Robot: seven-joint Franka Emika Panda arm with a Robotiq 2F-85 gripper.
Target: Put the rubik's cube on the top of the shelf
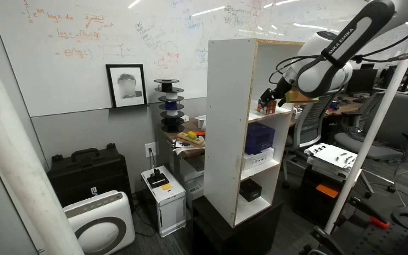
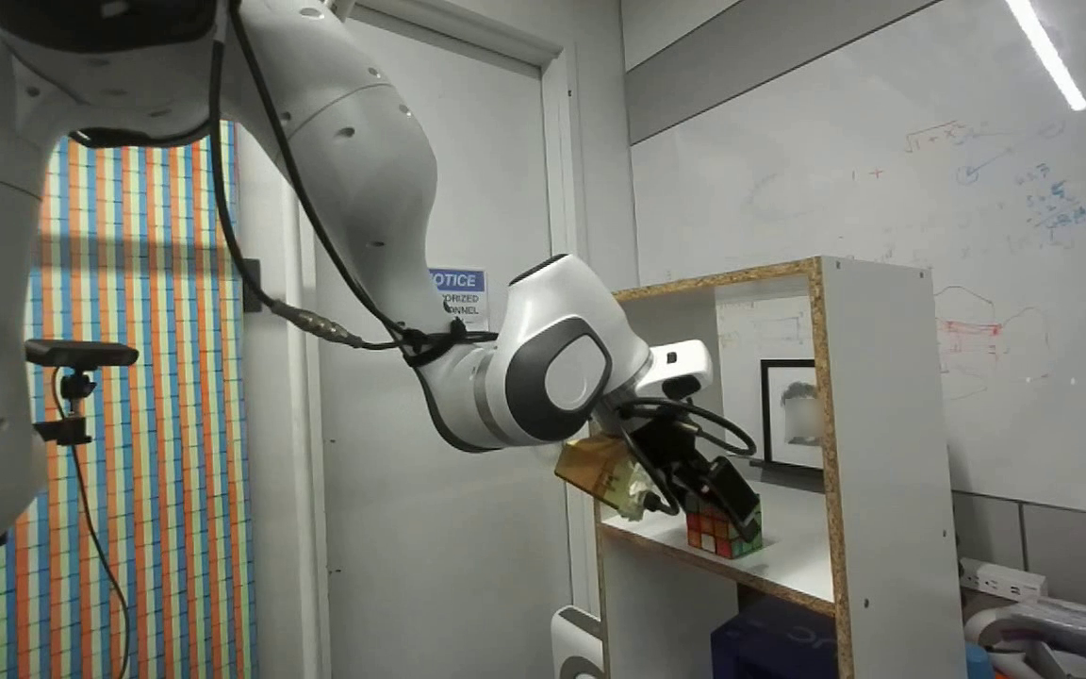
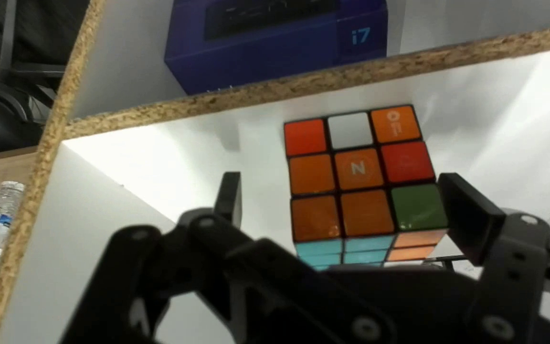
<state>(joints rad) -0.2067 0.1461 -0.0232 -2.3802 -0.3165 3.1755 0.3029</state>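
The rubik's cube [image 3: 351, 169], mostly orange and red on its facing side, stands on the floor board of the white shelf's [image 1: 228, 124] uppermost compartment. It shows in both exterior views [image 1: 269, 107] [image 2: 715, 536], partly behind the fingers. My gripper [image 3: 339, 196] is open and reaches into that compartment with one finger on each side of the cube. In the wrist view the left finger is apart from the cube with a wide gap. The right finger is right beside the cube's edge; I cannot tell whether it touches. The cube's upper rear part is hidden by the gripper.
The shelf's side walls [image 2: 892, 424] and top board [image 2: 722, 279] enclose the compartment. A dark-blue box [image 1: 259, 138] sits on a white box [image 1: 259, 159] in the compartment below. A black box [image 1: 250, 190] lies in the bottom one. A yellow block [image 2: 600, 469] is fixed by the wrist.
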